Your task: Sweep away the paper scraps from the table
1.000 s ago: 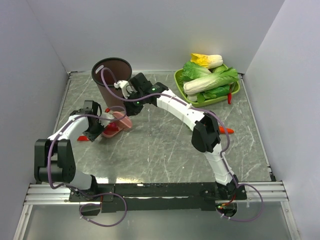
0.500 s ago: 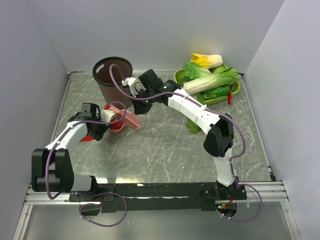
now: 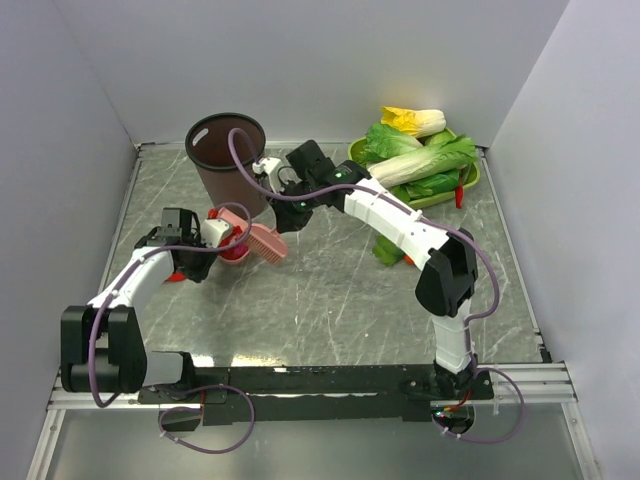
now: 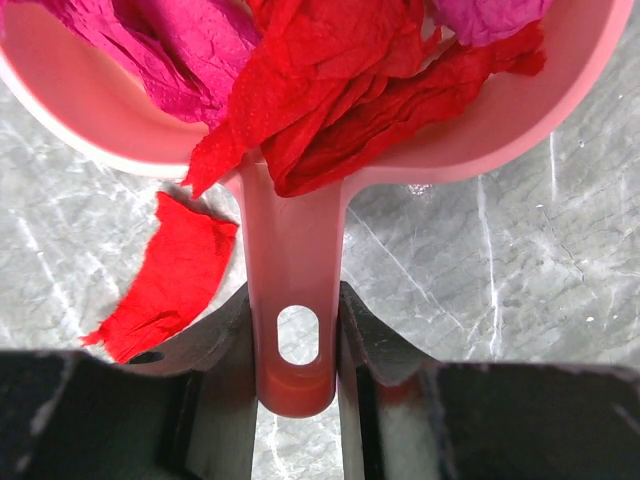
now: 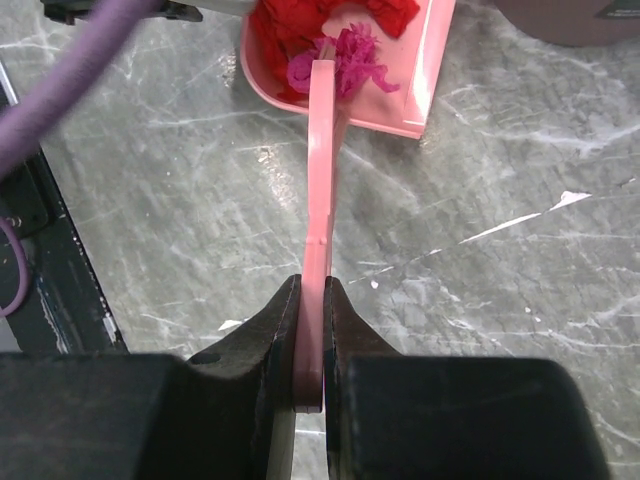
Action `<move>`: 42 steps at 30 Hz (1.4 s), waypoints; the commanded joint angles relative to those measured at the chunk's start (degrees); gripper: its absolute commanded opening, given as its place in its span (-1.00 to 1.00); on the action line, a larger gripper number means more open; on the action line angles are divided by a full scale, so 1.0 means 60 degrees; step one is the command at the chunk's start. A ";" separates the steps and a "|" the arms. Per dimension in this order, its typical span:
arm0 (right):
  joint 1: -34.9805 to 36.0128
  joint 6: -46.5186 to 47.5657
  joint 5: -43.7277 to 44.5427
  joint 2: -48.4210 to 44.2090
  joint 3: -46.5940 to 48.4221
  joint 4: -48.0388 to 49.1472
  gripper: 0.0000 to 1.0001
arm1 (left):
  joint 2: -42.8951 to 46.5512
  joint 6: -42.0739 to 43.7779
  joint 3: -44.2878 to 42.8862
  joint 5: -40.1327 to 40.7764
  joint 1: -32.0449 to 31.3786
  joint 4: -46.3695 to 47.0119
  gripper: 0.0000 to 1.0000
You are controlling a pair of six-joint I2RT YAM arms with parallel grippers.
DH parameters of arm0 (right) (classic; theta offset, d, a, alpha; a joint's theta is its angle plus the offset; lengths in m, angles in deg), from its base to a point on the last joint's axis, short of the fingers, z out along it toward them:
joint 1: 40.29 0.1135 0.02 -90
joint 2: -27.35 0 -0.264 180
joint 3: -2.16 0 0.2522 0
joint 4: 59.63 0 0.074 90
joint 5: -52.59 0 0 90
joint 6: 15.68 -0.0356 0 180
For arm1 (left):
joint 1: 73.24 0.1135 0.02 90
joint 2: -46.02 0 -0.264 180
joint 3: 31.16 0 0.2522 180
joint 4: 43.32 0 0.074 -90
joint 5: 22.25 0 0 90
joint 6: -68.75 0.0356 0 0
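Note:
My left gripper (image 3: 208, 234) is shut on the handle of the pink dustpan (image 3: 233, 243), which rests on the grey marble table (image 3: 320, 300). In the left wrist view the handle (image 4: 293, 300) sits between the jaws and the pan (image 4: 90, 110) holds red and magenta paper scraps (image 4: 330, 90). One red scrap (image 4: 170, 280) lies on the table left of the handle; it also shows in the top view (image 3: 172, 276). My right gripper (image 5: 313, 330) is shut on a pink brush (image 5: 320, 170) whose head is at the pan's mouth; the brush also shows in the top view (image 3: 268, 243).
A brown bin (image 3: 225, 150) stands at the back left, just behind the dustpan. A green tray (image 3: 470, 180) of leafy vegetables is at the back right, with a red chili (image 3: 459, 196) beside it. A green leaf (image 3: 385, 252) lies under the right arm.
The right arm has swung rightward and the brush has shifted right along the pan's mouth. The left gripper and dustpan have moved slightly to the right.

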 commanded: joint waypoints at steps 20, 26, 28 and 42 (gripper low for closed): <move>-0.1245 0.0226 -0.0233 -0.1990 -0.1453 -0.0380 -1.00 | 0.1136 0.0002 0.0200 -0.0862 -0.0025 -0.0283 -0.98; -0.1449 0.0182 0.0089 -0.2047 -0.1627 -0.0380 -1.00 | 0.1941 0.0221 0.0127 -0.0964 -0.0025 -0.0824 -0.98; -0.1581 0.0109 0.0192 -0.2062 -0.1933 -0.0336 -1.00 | 0.2335 0.0251 0.0068 -0.1052 -0.0025 -0.1001 -0.98; -0.2300 -0.0053 0.0952 -0.2077 -0.2653 -0.0161 -1.00 | 0.3012 -0.0246 -0.2084 -0.1696 -0.0186 -0.2774 -0.98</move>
